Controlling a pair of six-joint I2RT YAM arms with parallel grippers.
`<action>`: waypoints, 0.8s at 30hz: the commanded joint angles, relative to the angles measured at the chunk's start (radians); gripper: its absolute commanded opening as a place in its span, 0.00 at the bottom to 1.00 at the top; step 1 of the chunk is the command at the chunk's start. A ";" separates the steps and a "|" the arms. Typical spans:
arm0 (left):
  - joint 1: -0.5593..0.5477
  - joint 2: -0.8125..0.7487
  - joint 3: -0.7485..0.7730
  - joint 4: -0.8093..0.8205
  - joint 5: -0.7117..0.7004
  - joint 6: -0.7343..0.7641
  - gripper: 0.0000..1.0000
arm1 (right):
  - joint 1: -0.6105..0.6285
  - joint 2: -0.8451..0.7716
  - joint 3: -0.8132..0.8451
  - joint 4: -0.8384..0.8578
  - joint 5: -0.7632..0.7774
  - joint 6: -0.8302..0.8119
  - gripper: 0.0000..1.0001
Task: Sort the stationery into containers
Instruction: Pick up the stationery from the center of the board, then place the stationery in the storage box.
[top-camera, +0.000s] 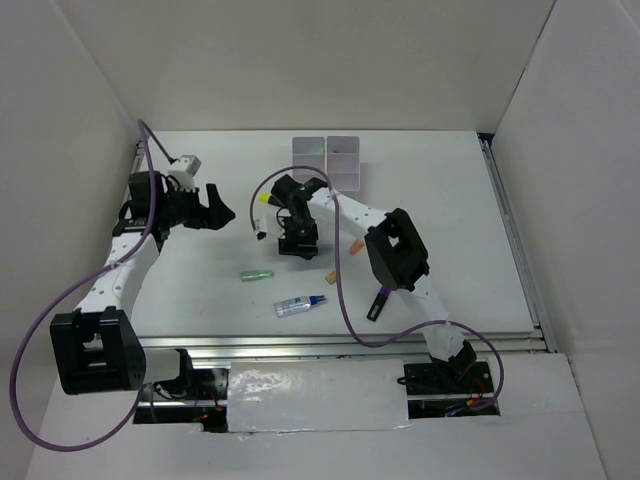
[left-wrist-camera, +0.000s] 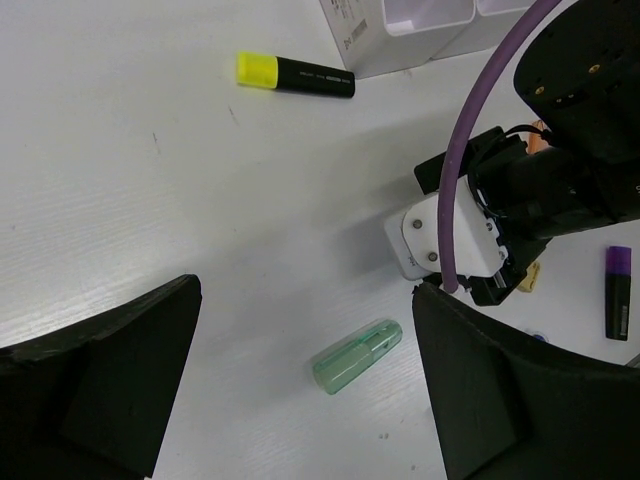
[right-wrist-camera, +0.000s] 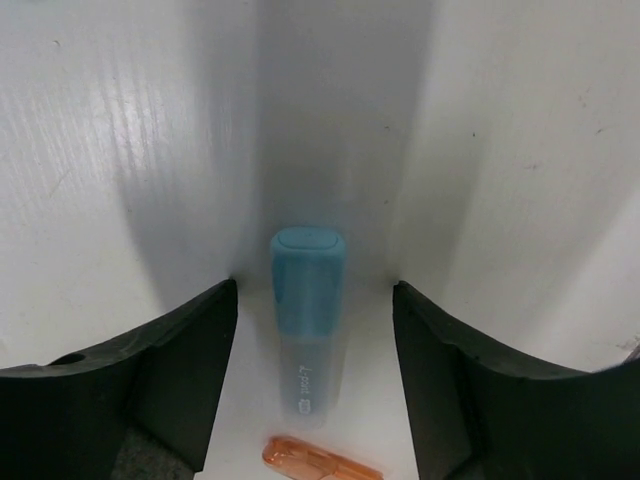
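My right gripper (top-camera: 297, 243) (right-wrist-camera: 312, 295) is open, low over the table, its fingers either side of a light-blue marker (right-wrist-camera: 308, 320) without touching it. An orange marker (right-wrist-camera: 320, 460) (top-camera: 355, 245) lies just to its right. My left gripper (top-camera: 215, 210) (left-wrist-camera: 305, 330) is open and empty, raised behind and to the left of a green marker (left-wrist-camera: 357, 356) (top-camera: 257, 275). A yellow-black marker (top-camera: 262, 200) (left-wrist-camera: 295, 75) lies near the white bins (top-camera: 343, 170) (left-wrist-camera: 360, 40) at the back. A white tube with a blue cap (top-camera: 299, 305), a purple marker (top-camera: 378, 303) (left-wrist-camera: 618, 305) and a tan block (top-camera: 328, 277) lie nearer the front.
The right arm's wrist and purple cable (left-wrist-camera: 470, 230) stand close to the right of the green marker. White walls enclose the table on three sides. A metal rail (top-camera: 350, 345) runs along the front edge.
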 joint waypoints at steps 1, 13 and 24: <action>0.009 -0.040 -0.018 0.018 0.004 0.008 0.99 | 0.023 0.025 0.013 0.052 0.016 -0.012 0.67; 0.014 -0.029 -0.011 0.064 -0.033 -0.017 0.99 | -0.071 -0.112 0.073 0.174 -0.234 0.092 0.00; 0.012 -0.043 -0.043 0.220 -0.083 -0.080 0.99 | -0.290 -0.423 -0.278 1.344 -0.213 1.061 0.00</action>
